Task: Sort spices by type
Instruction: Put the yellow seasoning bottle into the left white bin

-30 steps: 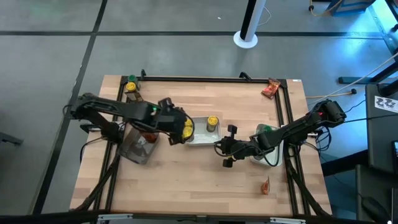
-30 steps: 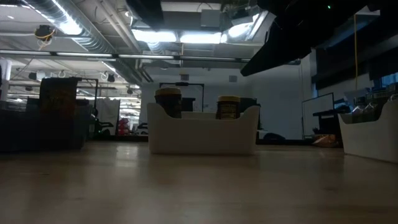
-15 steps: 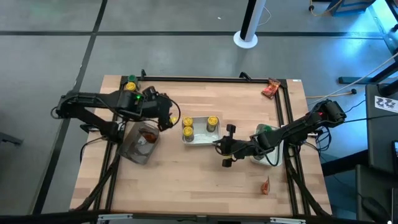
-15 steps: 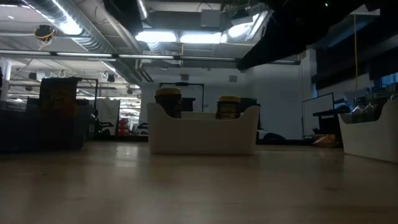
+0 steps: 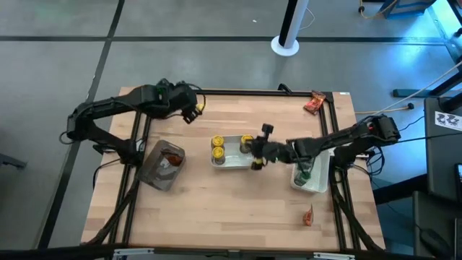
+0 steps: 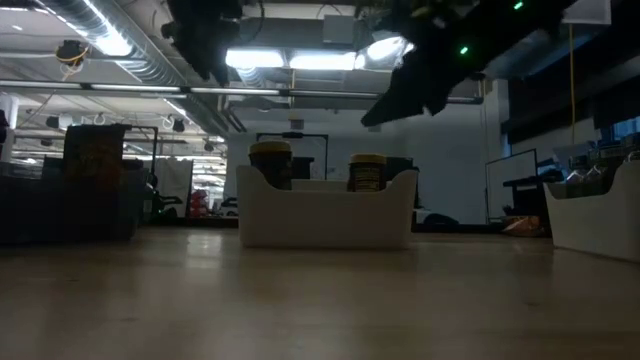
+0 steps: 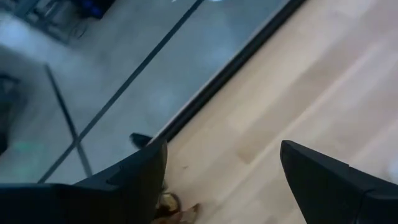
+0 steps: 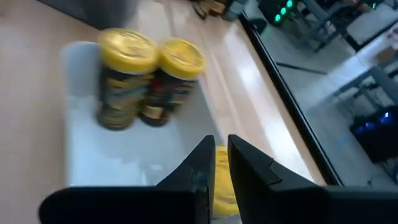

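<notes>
Three yellow-lidded jars stand in the middle white tray (image 5: pixel 232 160): a pair (image 5: pixel 217 147) (image 8: pixel 149 59) and a single one (image 5: pixel 247 141). My right gripper (image 5: pixel 254 150) (image 8: pixel 221 163) hovers above the single jar, fingers nearly shut, and its yellow lid (image 8: pixel 219 186) shows below them. Green-lidded jars (image 5: pixel 304 165) stand in the right tray (image 5: pixel 317 184). Red-orange packets lie at the far right corner (image 5: pixel 315 103), near the near right edge (image 5: pixel 309 215) and inside the bin (image 5: pixel 163 165). My left gripper (image 5: pixel 192 110) (image 7: pixel 221 171) is open over the table's far left edge.
In the low view the middle tray (image 6: pixel 325 215) stands ahead with both arms high above it, and the right tray (image 6: pixel 598 215) shows at the side. A dark frame rail (image 5: pixel 245 92) runs along the far edge. Bare wood lies along the near side (image 5: pixel 224 209).
My left gripper has drawn away from the middle tray, toward the far left corner, leaving a yellow-lidded jar standing in the tray. My right gripper has swung toward the far edge, coming over the middle tray.
</notes>
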### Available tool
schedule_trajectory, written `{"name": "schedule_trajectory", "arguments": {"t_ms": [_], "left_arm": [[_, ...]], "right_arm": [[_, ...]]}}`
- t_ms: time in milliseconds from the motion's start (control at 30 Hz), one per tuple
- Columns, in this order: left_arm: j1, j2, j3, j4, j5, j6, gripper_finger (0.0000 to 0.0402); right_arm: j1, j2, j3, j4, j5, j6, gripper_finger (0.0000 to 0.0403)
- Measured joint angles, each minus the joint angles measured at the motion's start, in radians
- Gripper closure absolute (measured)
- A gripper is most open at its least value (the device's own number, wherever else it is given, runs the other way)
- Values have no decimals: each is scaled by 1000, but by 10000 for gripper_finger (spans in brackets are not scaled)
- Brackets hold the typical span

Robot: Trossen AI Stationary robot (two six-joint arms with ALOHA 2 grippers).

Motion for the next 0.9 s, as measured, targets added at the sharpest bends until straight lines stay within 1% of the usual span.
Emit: {"name": "schedule_trajectory", "arguments": {"t_ms": [167, 333, 567, 700, 900], "left_arm": [[125, 0, 0, -5, 0, -1, 105], [242, 2, 0, -7, 0, -3, 105], [389, 48, 0, -63, -1, -29, 105], [452, 94, 0, -112, -1, -64, 105], [532, 181, 0, -192, 0, -116, 105]], "right_arm": [[-102, 0, 0, 3, -123, 0, 357], [-160, 0, 0, 23, -210, -12, 357], [-189, 0, 0, 75, -274, -51, 357], [-189, 0, 0, 77, -283, -53, 357], [-187, 0, 0, 75, -331, -43, 357]]}}
